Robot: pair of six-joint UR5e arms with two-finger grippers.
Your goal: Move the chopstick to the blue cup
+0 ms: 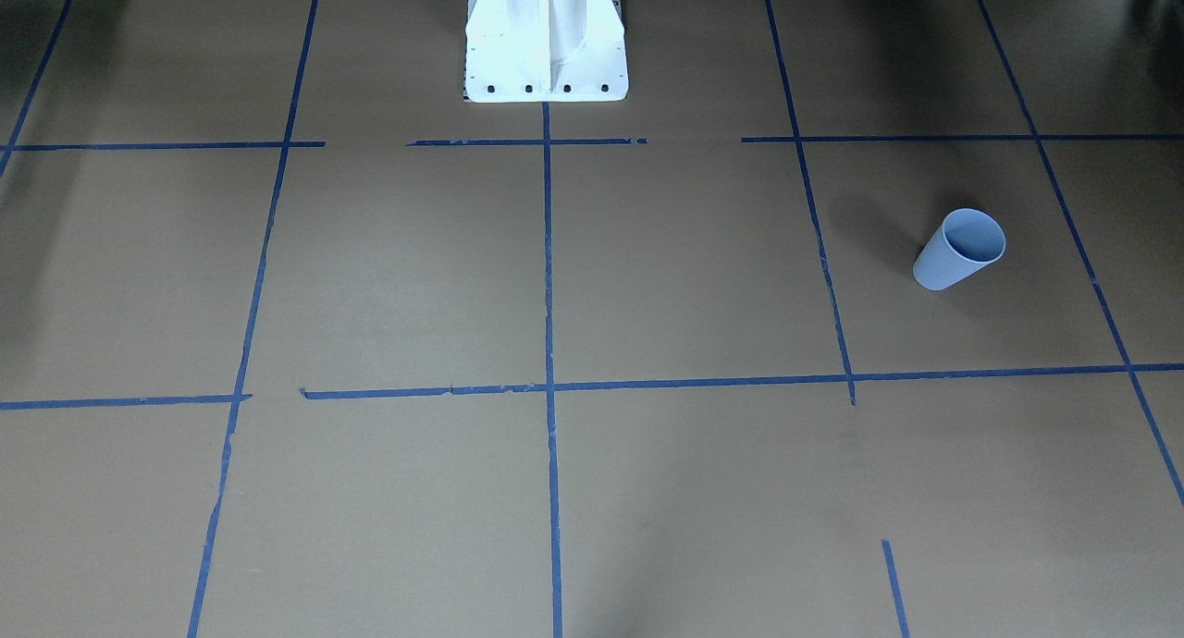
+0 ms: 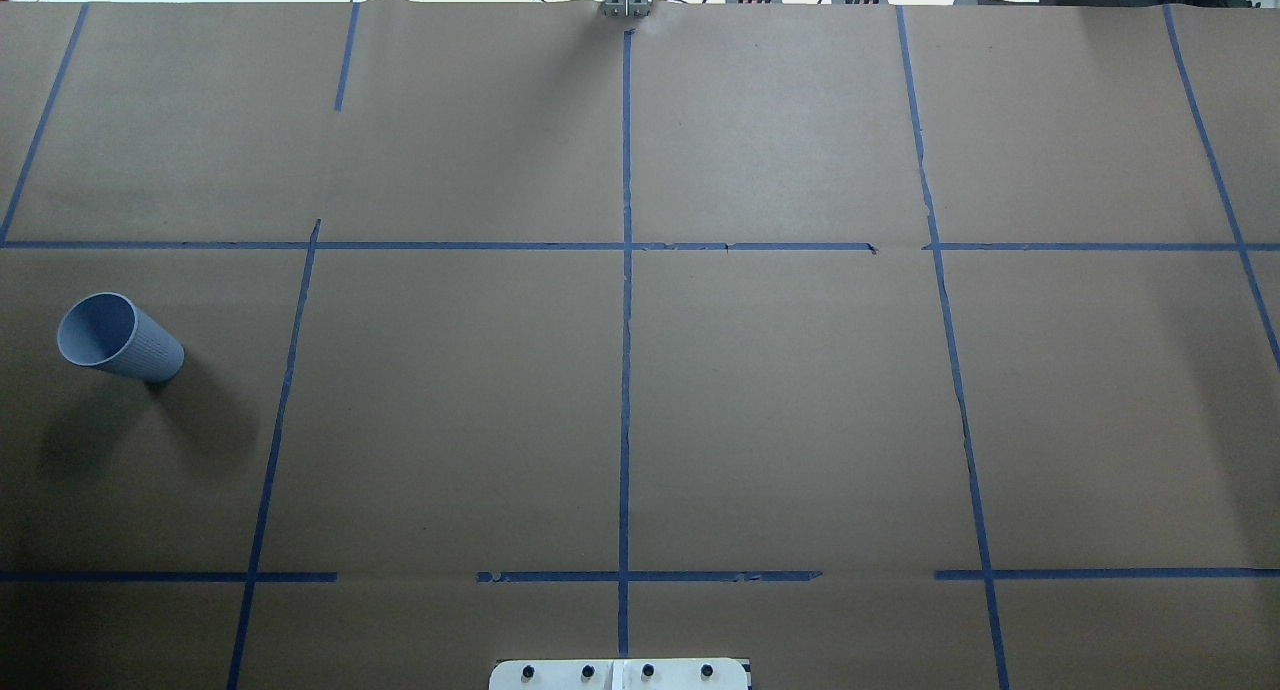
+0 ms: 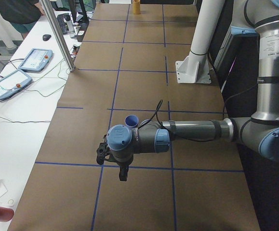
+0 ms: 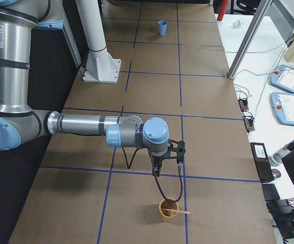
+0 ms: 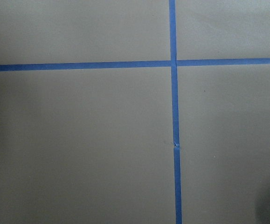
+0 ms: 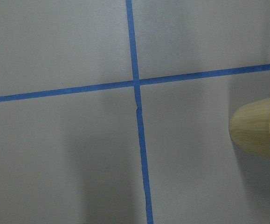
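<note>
While the chopstick (image 4: 182,211) leans in the yellow cup (image 4: 168,216) just beside my right tool (image 4: 162,161), the blue cup (image 1: 957,250) stands upright near my left tool (image 3: 112,161); both tools are open.

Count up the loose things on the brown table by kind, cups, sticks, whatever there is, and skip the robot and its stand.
Cups: 2 (the blue cup and a yellow cup)
Chopsticks: 1 (the chopstick, resting in the yellow cup)
Total: 3
</note>
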